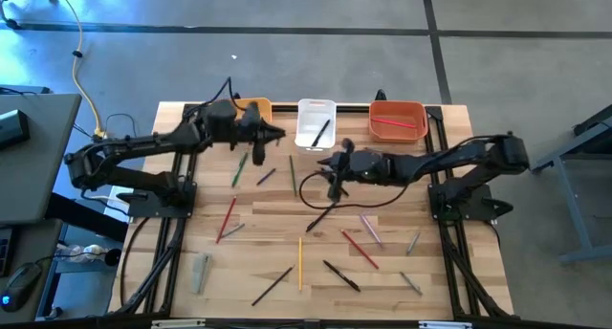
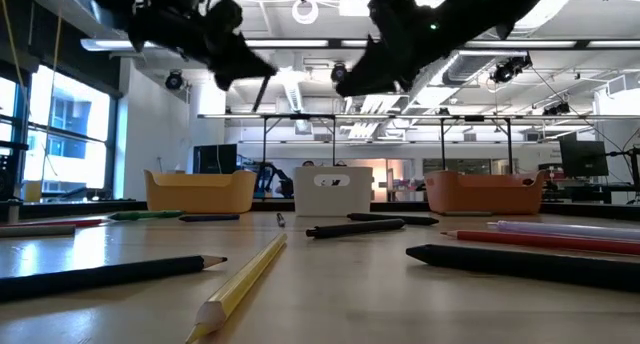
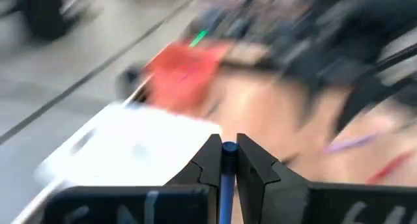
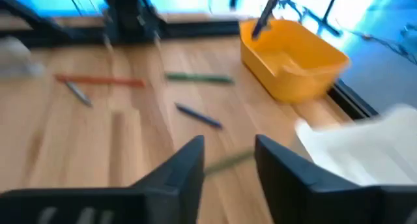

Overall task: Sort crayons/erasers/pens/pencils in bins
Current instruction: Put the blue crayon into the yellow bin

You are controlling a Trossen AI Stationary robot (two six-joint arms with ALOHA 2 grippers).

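Observation:
My left gripper hovers high over the table's far side, between the yellow-orange bin and the white bin, shut on a dark pen. In the low view that pen hangs slanting below the gripper. My right gripper is raised in front of the white bin, open and empty. A black pen lies in the white bin. A red pencil lies in the red-orange bin. More pens and pencils lie flat on the table. My left gripper pinches the dark pen between its two fingers, with the pen's end showing between the fingertips. The pen is lifted clear of the table and hangs tilted below the gripper.
Scattered on the wooden table: green pens, red pencils, a yellow pencil, black pens, a lilac stick, a grey eraser. A dark cable loop hangs under the right arm. Metal rails run along both side edges.

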